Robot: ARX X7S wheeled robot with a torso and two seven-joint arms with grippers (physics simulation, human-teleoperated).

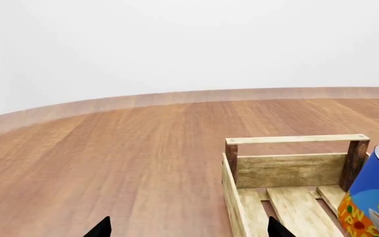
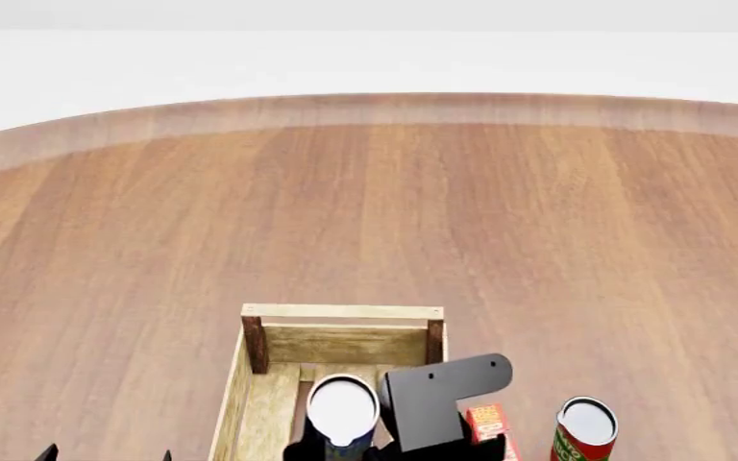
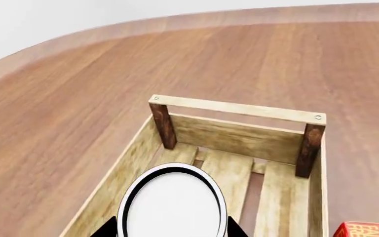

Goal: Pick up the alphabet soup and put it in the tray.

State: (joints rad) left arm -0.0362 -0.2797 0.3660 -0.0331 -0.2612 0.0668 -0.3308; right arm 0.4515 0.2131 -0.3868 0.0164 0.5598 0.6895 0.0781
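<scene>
The alphabet soup [image 3: 173,205], a can with a white top and a blue-and-yellow label, sits between the dark fingertips of my right gripper [image 3: 171,230], which is shut on it. It is over the inside of the tray [image 3: 236,109], a light-wood crate with dark corner posts; its bottom is out of view. In the head view the alphabet soup [image 2: 343,410] is at the tray's [image 2: 341,312] near part. The left wrist view shows the alphabet soup [image 1: 374,197] beside the tray's end rail [image 1: 295,139]. My left gripper [image 1: 189,230] is open and holds nothing, just left of the tray.
A red-and-green can [image 2: 584,432] with a grey top stands right of the tray. A small red box [image 2: 486,421] lies between them. The wooden tabletop [image 2: 369,211] stretches to a curved far edge.
</scene>
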